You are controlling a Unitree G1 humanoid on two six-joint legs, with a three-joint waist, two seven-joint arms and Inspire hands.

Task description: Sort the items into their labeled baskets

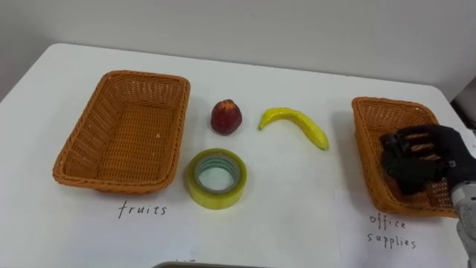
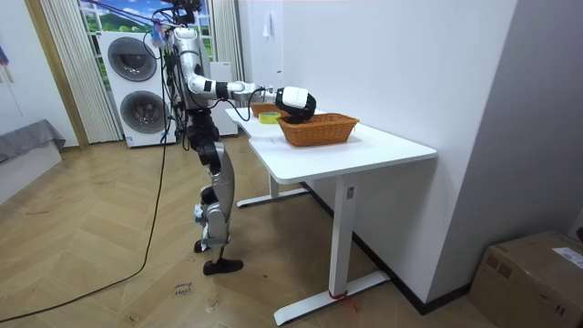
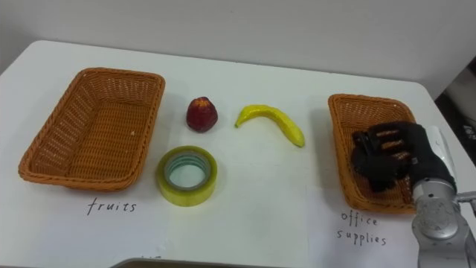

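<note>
A rectangular woven wicker left basket (image 1: 74,141) and a matching right basket (image 1: 390,103) sit on the smooth white table (image 1: 282,216). Between them lie a round red fruit (image 1: 226,117), a curved yellow banana (image 1: 296,123) and, nearer, a glossy yellow-green tape roll (image 1: 216,199). The black right hand (image 1: 424,160) hangs over the right basket; whether it grips anything I cannot tell.

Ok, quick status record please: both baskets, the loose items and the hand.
right hand: over the office supplies basket
office supplies basket: robot's right, inside partly hidden
fruits basket: robot's left, nothing inside
on table between baskets: red fruit, banana, tape roll
unsorted: all three
</note>
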